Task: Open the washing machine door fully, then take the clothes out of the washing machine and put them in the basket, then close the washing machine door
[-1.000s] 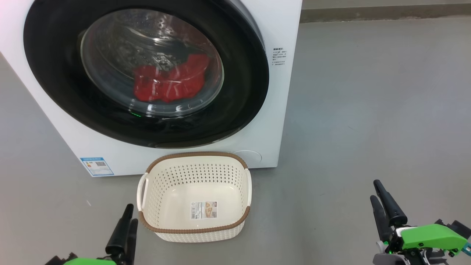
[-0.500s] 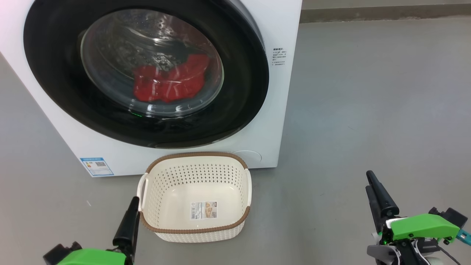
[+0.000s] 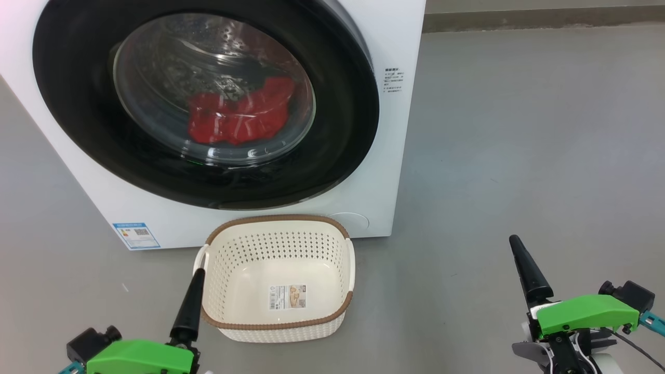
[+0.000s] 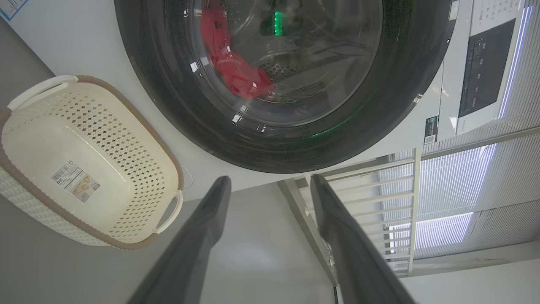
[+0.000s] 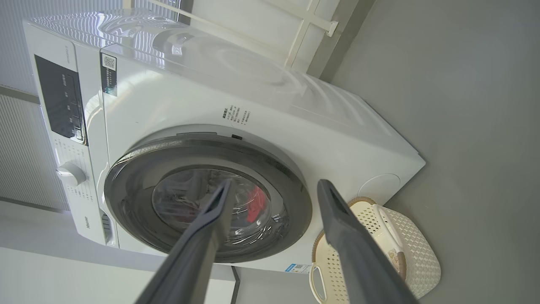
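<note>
The washing machine (image 3: 397,156) stands at the upper left of the head view. Its door (image 3: 343,130), with a black rim and a glass bowl, covers the drum opening. Through the glass, the red clothes (image 3: 236,117) lie low in the drum. They also show in the wrist views, clothes (image 4: 236,71) and clothes (image 5: 258,202). The basket (image 3: 275,218) sits on the floor before the machine, holding no clothes. My left gripper (image 3: 196,275) is open at the basket's near left corner, fingers (image 4: 211,215) apart. My right gripper (image 3: 515,241) is open over bare floor to the right, fingers (image 5: 211,219) apart.
Grey floor (image 3: 519,130) stretches right of the machine to a dark baseboard (image 3: 545,18). A blue label (image 3: 136,235) sits low on the machine's front. The control panel (image 5: 61,101) and a knob (image 5: 69,174) are on its top band. A white railing (image 4: 379,190) stands beside it.
Both grippers have risen in the head view and turned edge-on. The left fingertip now overlaps the basket's left rim. The right one has shifted up and slightly left.
</note>
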### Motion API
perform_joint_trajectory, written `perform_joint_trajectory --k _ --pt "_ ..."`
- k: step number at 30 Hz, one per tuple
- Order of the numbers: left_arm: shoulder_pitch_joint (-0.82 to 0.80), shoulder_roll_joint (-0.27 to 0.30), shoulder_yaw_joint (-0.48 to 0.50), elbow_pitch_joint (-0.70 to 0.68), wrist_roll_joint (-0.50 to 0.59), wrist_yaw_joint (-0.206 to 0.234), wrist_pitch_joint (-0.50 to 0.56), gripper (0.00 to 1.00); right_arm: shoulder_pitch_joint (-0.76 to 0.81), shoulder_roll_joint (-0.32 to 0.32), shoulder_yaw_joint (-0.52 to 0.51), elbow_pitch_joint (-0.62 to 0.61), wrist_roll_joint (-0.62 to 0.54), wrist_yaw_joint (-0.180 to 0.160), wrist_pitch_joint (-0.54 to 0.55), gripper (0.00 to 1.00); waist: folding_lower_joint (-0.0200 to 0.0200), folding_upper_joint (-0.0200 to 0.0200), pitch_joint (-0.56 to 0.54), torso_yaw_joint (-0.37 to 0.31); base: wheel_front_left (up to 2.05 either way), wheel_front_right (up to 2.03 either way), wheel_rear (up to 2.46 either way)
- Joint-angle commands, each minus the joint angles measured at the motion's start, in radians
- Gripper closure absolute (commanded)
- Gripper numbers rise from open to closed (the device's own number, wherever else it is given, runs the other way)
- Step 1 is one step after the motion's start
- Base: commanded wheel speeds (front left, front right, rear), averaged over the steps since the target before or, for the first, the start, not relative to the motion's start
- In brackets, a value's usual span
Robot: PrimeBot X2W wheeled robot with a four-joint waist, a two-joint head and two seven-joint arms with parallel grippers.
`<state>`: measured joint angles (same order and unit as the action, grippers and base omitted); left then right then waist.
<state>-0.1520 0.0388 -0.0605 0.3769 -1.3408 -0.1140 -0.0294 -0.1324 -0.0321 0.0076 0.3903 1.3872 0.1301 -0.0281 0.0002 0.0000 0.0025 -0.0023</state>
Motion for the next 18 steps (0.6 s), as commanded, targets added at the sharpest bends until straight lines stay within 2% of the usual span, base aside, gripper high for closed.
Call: perform_joint_trajectory --k 1,18 --pt "-0.058 0.01 0.009 -0.019 0.027 0.001 -0.01 0.0 -0.057 -0.012 0.01 -0.019 -0.025 0.0 -0.011 0.0 -0.0001 0.0 0.0 0.0 0.0 0.0 0.0" --pt "-0.097 0.009 -0.011 -0.014 0.271 0.023 -0.059 0.0 -0.097 -0.013 0.029 -0.006 -0.245 0.0 -0.059 0.0 -0.0001 0.0 -0.001 -0.001 0.0 0.0 0.0"
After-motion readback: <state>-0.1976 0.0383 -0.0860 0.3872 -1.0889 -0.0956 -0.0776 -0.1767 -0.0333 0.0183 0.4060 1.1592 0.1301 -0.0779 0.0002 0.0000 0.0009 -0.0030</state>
